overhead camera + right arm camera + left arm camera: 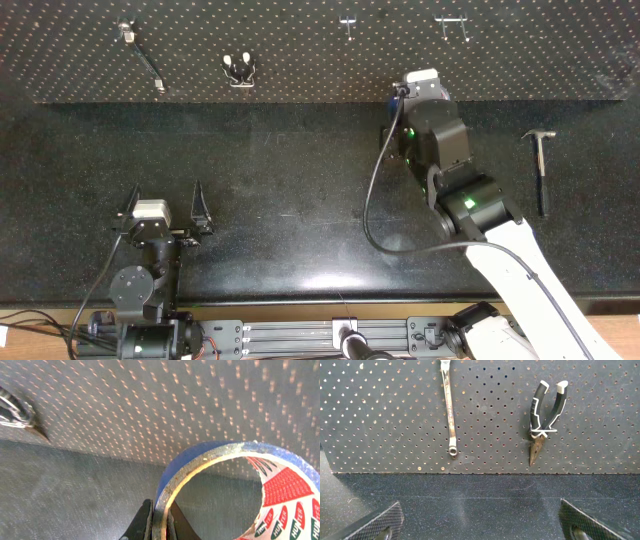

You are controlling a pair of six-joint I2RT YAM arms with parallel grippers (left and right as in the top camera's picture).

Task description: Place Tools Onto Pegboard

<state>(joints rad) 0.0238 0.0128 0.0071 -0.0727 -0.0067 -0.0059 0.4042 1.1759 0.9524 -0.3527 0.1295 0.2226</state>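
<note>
Black pegboard [300,60] backs the dark worktop [280,190]. A wrench [449,407] and pliers [545,415] hang at its left, my left gripper [165,210] spread wide facing them. My right gripper [160,522] pinches a blue tape roll [210,452] near the board; a hammer [540,165] lies flat farther right.

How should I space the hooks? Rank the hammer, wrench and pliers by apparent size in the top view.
1. hammer
2. wrench, nearly as long; it hangs foreshortened, so this order is unsure
3. pliers, clearly smallest
</note>
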